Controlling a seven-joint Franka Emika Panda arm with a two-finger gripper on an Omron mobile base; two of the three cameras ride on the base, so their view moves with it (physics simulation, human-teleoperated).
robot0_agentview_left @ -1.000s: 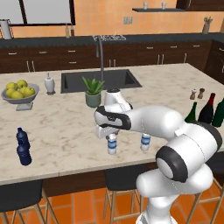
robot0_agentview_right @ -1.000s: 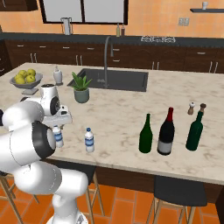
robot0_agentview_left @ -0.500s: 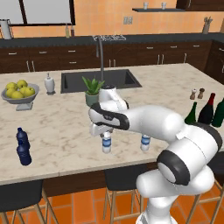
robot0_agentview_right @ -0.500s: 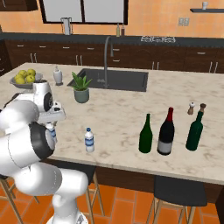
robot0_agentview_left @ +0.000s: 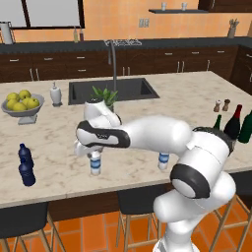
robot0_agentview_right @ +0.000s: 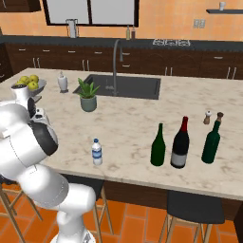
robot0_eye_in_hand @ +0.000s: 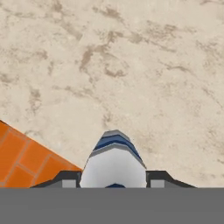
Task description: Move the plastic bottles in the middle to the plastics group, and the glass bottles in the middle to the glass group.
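Plastic bottles: two, clear with blue caps. One [robot0_agentview_left: 95, 163] held upright between the fingers of the gripper [robot0_agentview_left: 93, 153], near the front edge of the worktop [robot0_agentview_left: 54, 140], left of the middle; seen from the hand camera as a white body with blue cap [robot0_eye_in_hand: 114, 161] between the two dark fingertips [robot0_eye_in_hand: 65, 179]. The other [robot0_agentview_left: 164, 160] standing free to the right, partly hidden behind the white arm, clear in the right base view [robot0_agentview_right: 97, 152].

Plastics group: two dark navy bottles [robot0_agentview_left: 25, 165] close together at the near left corner, well apart from the held one. Bare marble between them, nothing in the way.

Tall bottles at the right: three counted, a green one [robot0_agentview_right: 158, 146], a near-black one with red top [robot0_agentview_right: 180, 144], another green one [robot0_agentview_right: 211, 143]. Behind them two small shakers [robot0_agentview_right: 213, 116].

Further back: a sink [robot0_agentview_left: 112, 90] with tap, one potted plant [robot0_agentview_right: 88, 95], one bowl of yellow fruit [robot0_agentview_left: 21, 104], one white dispenser [robot0_agentview_left: 55, 94].
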